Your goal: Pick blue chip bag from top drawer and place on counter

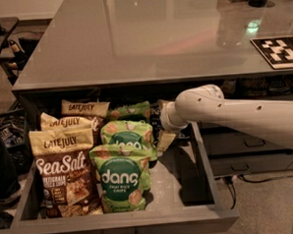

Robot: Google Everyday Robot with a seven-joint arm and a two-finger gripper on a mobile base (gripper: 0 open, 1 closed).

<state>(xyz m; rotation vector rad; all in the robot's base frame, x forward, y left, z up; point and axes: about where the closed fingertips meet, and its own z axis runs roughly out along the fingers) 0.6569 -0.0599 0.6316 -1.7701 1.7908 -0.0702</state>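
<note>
The arm [245, 115] is showing as a smooth cream-white tube, swelling at its 9 o'clock end into a rounded joint shell [201, 102]. Small dark dots (tiny, well apart) are running along the casing. A pale ringed collar [169, 118] is narrowing toward the gripper [160, 122], which is sitting, pale tan and partly hidden, at the 1 o'clock corner of the drawer [209, 184].

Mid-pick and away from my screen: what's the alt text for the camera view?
The robot's white arm reaches from the right into the open top drawer, its end effector at the blue chip bag near the back, beside green dang bags. Brown Late July bags fill the left side; the counter lies above.
</note>
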